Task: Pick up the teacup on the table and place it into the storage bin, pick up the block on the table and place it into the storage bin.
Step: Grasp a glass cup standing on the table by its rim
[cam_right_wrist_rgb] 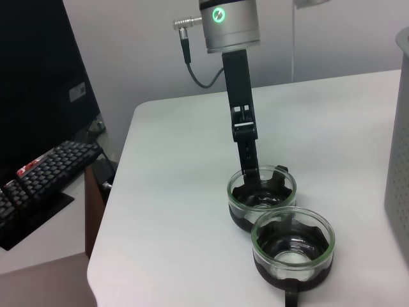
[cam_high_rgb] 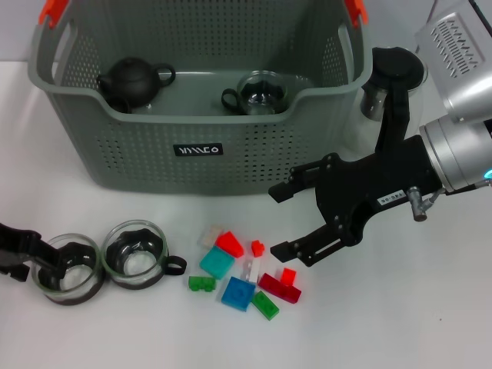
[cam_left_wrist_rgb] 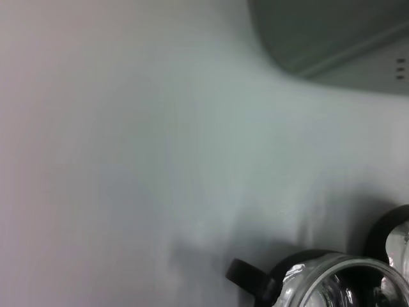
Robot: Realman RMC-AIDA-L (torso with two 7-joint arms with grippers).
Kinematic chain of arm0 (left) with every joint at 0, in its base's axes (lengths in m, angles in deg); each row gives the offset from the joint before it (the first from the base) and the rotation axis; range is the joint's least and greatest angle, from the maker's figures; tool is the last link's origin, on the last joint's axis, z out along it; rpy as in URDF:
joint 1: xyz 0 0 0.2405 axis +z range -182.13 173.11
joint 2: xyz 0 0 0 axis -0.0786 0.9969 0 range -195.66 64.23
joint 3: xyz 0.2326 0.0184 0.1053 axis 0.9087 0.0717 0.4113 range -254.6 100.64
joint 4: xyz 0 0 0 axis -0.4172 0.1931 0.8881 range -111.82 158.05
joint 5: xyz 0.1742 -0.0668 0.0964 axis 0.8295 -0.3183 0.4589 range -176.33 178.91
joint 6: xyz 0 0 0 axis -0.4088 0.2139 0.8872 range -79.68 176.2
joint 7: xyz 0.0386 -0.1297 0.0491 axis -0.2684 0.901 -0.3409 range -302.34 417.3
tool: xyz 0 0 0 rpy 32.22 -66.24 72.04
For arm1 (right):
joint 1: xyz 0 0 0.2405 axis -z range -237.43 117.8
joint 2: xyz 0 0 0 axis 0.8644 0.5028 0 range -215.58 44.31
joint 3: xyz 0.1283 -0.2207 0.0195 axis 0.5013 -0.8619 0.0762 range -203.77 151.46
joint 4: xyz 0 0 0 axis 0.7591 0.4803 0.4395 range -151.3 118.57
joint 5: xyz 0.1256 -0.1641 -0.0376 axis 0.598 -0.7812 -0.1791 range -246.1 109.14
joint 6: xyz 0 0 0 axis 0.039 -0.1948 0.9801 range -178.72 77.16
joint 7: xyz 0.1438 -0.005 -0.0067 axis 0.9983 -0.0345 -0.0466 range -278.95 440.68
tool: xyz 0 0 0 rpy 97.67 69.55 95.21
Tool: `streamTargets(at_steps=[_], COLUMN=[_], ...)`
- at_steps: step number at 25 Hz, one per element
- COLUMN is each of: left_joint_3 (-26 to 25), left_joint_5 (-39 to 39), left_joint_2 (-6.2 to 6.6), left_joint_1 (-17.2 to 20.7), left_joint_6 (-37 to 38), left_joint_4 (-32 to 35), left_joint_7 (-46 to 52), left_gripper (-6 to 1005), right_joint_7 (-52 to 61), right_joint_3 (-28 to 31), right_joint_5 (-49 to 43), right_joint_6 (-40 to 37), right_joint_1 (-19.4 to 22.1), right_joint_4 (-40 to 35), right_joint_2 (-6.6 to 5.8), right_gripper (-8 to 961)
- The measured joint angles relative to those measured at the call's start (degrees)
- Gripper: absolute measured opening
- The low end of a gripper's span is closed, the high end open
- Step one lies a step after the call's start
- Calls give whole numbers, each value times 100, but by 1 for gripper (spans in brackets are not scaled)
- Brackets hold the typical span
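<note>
Storage bin sits at 12 o'clock on the white surface, grey-green, perforated, orange clips on the handles, black label on the front wall. Inside it: a dark teapot at the 10 o'clock side and a glass teacup with a black holder near the middle.

My right tool hangs at about 3 o'clock, in front of the bin's front wall and well above the table, to the right of the block pile, fingers spread wide and released, nothing between them. Another dark-lidded glass item stands behind my right arm, beside the bin's right wall; can't tell what it is.

Blocks lie scattered at 6 o'clock in front of the bin: red, teal, blue, green, dark red, one clear piece. All loose on the surface, several touching.

Two glass teacups with black bases sit side by side at 8 o'clock, touching or nearly so. The inner one has its black handle pointing toward the blocks. The outer one has my left tool at it: in the right wrist view one black finger reaches down inside the rim of that cup. Whether that tool is clenched on the cup wall I cannot tell. The left wrist view shows only the cup rim, its handle and a corner of the bin.
</note>
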Motion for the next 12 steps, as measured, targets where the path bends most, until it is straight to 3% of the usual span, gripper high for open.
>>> streamTargets(at_steps=[12], left_joint_3=[75], left_joint_5=[0], left_joint_2=[0], left_joint_1=[-9], left_joint_6=[-169], left_joint_4=[-238], left_joint_7=[-18], left_gripper=[642], right_joint_7=[-25], right_joint_3=[8], right_joint_5=[0], right_joint_6=[0], right_joint_1=[0], right_joint_4=[18], right_joint_2=[0], right_gripper=[928])
